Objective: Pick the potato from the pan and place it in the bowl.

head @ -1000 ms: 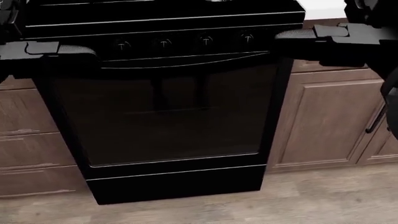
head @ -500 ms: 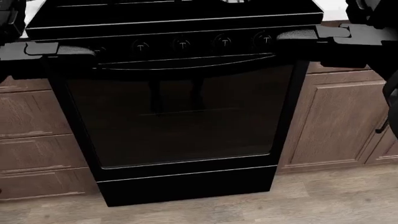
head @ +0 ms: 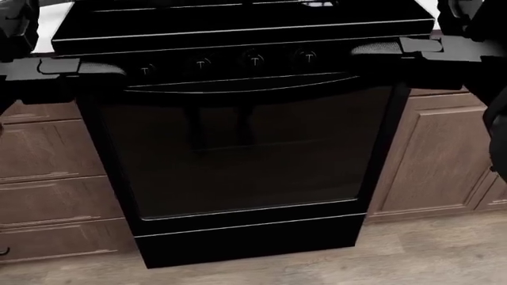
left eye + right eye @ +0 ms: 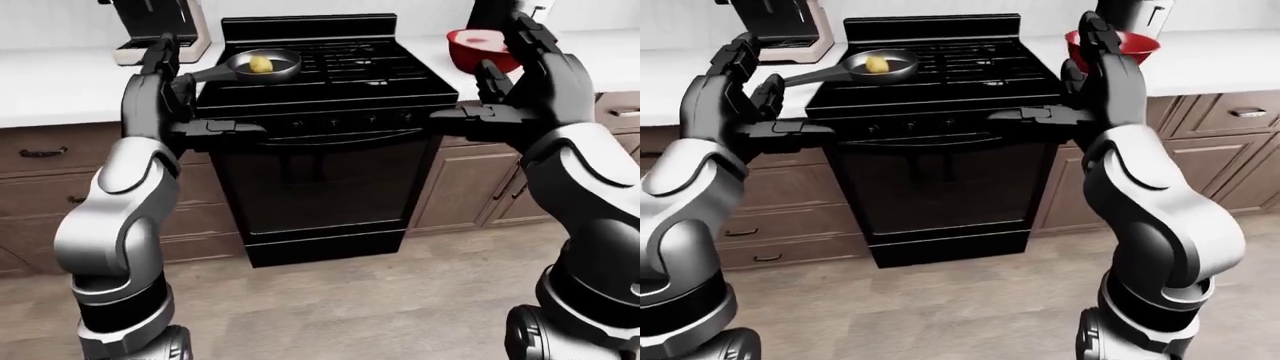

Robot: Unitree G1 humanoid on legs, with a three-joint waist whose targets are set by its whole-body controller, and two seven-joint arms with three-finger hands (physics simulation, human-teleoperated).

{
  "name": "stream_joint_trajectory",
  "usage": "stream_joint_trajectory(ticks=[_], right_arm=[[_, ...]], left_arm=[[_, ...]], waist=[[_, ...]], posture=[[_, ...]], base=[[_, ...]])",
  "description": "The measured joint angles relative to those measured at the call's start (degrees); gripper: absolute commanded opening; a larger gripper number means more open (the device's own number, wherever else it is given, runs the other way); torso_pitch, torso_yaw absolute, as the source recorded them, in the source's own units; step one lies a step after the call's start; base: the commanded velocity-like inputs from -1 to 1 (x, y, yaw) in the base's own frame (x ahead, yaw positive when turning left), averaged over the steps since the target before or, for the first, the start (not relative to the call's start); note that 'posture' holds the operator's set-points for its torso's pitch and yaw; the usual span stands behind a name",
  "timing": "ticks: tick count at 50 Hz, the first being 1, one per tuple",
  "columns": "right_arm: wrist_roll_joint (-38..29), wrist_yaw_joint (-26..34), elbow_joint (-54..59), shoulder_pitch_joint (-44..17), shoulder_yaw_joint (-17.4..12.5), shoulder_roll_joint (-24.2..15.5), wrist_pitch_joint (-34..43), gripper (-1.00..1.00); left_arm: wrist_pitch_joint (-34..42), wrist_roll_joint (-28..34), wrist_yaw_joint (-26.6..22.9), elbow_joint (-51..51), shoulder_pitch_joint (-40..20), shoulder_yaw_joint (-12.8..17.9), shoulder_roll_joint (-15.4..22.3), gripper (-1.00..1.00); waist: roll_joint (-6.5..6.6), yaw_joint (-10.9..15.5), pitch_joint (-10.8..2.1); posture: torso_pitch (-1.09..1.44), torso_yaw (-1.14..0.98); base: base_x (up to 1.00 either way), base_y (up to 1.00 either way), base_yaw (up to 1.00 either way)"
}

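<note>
Both hands are raised and empty, fingers spread: the left hand (image 4: 160,94) stands near the stove's left edge, the right hand (image 4: 530,79) near its right, each with one finger stretched inward across the stove's face in the eye views. Neither touches anything that I can see.

The stove (image 4: 320,135) fills the middle of the scene, black, with white counter (image 4: 60,82) running off to left and right. The head view looks down on the oven door and knobs only, so it shows none of the task's things.

The pan (image 4: 262,66) sits on the far left burner, handle pointing left toward the left hand. The potato (image 4: 259,64) lies in the pan, small and yellow. The bowl (image 4: 1118,43), red, stands on the right counter, partly hidden behind the right hand.

Risks, as I judge them:
- The robot stands well back, so a reach from here would likely fall short or make it lean hard over the stove.
- The pan handle lies close by the left hand's path; a knock could turn the pan and roll the potato out.
- The potato is round and small, so three fingers closing off-centre could squirt it away.
- The right hand stands near the bowl and could nudge it along the counter.
</note>
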Motion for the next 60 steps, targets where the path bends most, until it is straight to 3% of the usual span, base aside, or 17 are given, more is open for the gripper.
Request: stream_joint_trajectory(ticks=[4,7,12,19,22,24,27,29,32,34,37,41,45,48,50,54,60], right_arm=[[0.4,-0.1,-1.2,-1.0,-0.3,-0.1,0.3,1.00],[0.7,-0.3,-1.5,-1.2,-0.3,-0.3,0.3,1.00],[1.7,0.1,-0.9,-0.4,1.2,0.4,1.3,1.00],[0.8,0.6,-0.8,-0.8,0.8,0.0,-0.7,1.00],[1.0,0.4,-1.0,-1.3,0.4,-0.1,-0.2,1.00],[0.8,0.2,-0.8,-0.6,-0.1,-0.2,-0.2,1.00],[0.4,-0.1,-0.1,0.0,-0.3,-0.2,0.4,1.00],[0.4,-0.1,-0.2,-0.5,-0.1,-0.3,0.4,1.00],[0.6,0.1,-0.9,-0.9,-0.2,-0.4,-0.2,1.00],[0.6,0.2,-0.9,-1.1,-0.1,-0.4,-0.6,1.00],[1.1,0.4,-0.6,-0.4,1.1,0.4,0.2,1.00],[1.7,0.2,-0.8,-1.0,0.6,0.1,1.4,1.00],[1.6,-0.1,-1.8,-1.5,0.3,-0.1,0.6,1.00],[1.6,0.0,-1.6,-1.2,0.7,0.0,0.2,1.00],[1.5,-0.1,-1.3,-0.8,0.2,-0.3,0.3,1.00],[0.9,-0.7,-0.5,-0.4,-0.3,-0.3,1.3,1.00],[1.2,-0.5,-1.4,-1.3,-0.2,-0.5,0.6,1.00]], left_arm=[[0.4,0.0,0.3,-1.7,-0.8,0.8,0.4,1.00],[0.2,-0.1,0.5,-2.4,-1.1,0.9,0.5,1.00],[1.0,0.5,1.1,-1.2,0.0,1.9,0.7,1.00],[0.3,0.5,0.8,-1.3,-0.7,1.4,0.7,1.00],[0.0,0.6,0.7,-1.4,-0.9,1.5,0.7,1.00],[0.1,0.4,0.6,-1.4,-0.4,0.7,0.1,1.00],[0.7,0.0,0.3,-1.0,-0.3,-0.1,-0.1,1.00],[0.8,-0.1,0.2,-0.9,-0.7,0.1,0.1,1.00],[0.3,0.2,0.3,-1.6,-1.0,0.7,0.3,1.00],[0.2,0.3,0.4,-1.9,-1.2,0.9,0.5,1.00],[0.1,0.8,0.7,-1.1,-0.1,1.8,0.6,1.00],[0.5,1.0,0.8,-0.7,-0.2,1.4,0.5,1.00],[0.1,0.8,0.5,-1.6,-0.4,1.4,0.6,1.00],[0.1,0.8,0.6,-1.7,-0.7,1.7,0.8,1.00],[0.1,0.7,0.6,-1.8,-0.5,1.2,0.2,1.00],[0.7,0.1,0.0,-0.9,-0.1,-0.1,-0.1,1.00],[0.1,0.4,0.2,-1.6,-0.9,0.8,0.3,1.00]], waist=[[2.81,-0.1,0.45],[6.24,-0.4,-0.09],[5.52,0.8,0.32],[1.42,0.8,0.24],[-0.98,1.0,-0.10],[0.54,0.4,0.36],[0.60,0.1,0.24],[1.60,0.2,0.22],[4.02,-0.1,0.53],[6.20,-0.2,-0.03],[5.68,0.6,0.48],[4.42,0.7,0.11],[1.96,1.0,0.09],[-0.94,1.4,-0.20],[0.12,0.5,0.24],[0.69,0.2,0.28],[4.99,-0.2,0.46]], posture=[[0.00,0.00],[0.00,0.00],[0.00,0.00],[0.00,0.00],[0.00,0.00],[0.00,0.00],[0.00,0.00],[0.00,0.00],[0.00,0.00],[0.00,0.00],[0.00,0.00],[0.00,0.00],[0.00,0.00],[0.00,0.00],[0.00,0.00],[0.00,0.00],[0.00,0.00]], base=[[0.12,0.18,0.00],[0.11,0.17,0.00],[0.12,0.13,0.00],[0.12,0.13,0.00],[0.12,0.13,0.00],[0.12,0.09,0.00],[0.14,0.07,0.00],[0.14,0.07,0.00],[0.14,0.07,0.00],[0.14,0.06,0.00],[0.14,0.04,0.00],[0.15,0.00,0.00],[0.15,0.00,0.00],[0.15,0.00,0.00],[0.15,0.00,0.00],[0.15,0.00,0.00],[0.16,0.00,0.00]])
